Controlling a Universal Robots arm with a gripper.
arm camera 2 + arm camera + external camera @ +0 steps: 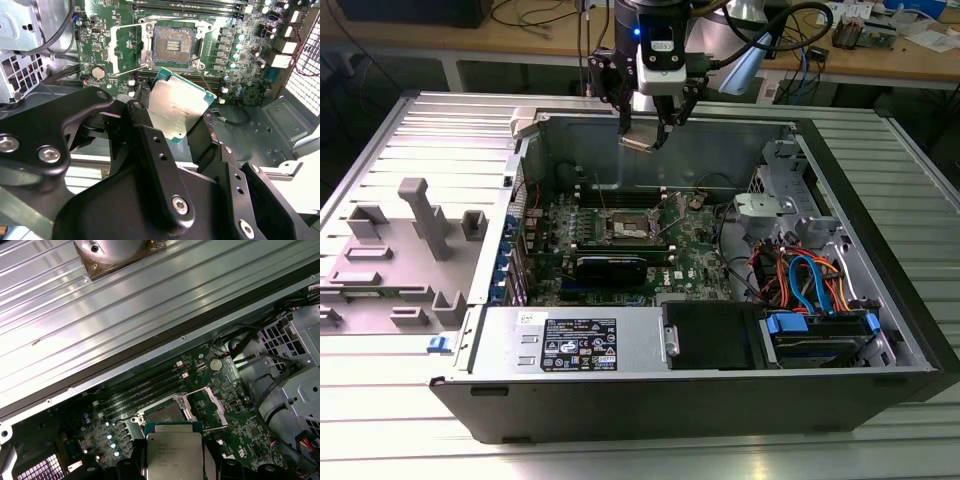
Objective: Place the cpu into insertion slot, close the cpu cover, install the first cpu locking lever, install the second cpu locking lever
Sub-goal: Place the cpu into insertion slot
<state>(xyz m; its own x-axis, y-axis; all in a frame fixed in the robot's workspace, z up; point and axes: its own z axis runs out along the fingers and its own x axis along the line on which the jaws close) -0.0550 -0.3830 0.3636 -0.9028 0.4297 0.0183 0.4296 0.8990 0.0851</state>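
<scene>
My gripper (646,138) hangs over the open computer case, shut on the cpu (637,143), a small silver-topped chip held by its edges and slightly tilted. In both wrist views the cpu (177,107) (172,452) sits between the black fingers (140,117), well above the board. Below it lies the insertion slot (172,46) (167,412) (630,230), bare with its contact field showing. The cpu cover (209,402) (125,47) is swung open beside the slot. Thin wire levers (202,80) stand loose near the socket corners.
Long black memory slots (620,190) run behind the socket and a black graphics card (610,268) lies in front of it. A drive cage with blue and orange cables (810,285) fills the exterior view's right. A grey plastic fixture (415,240) stands outside the case.
</scene>
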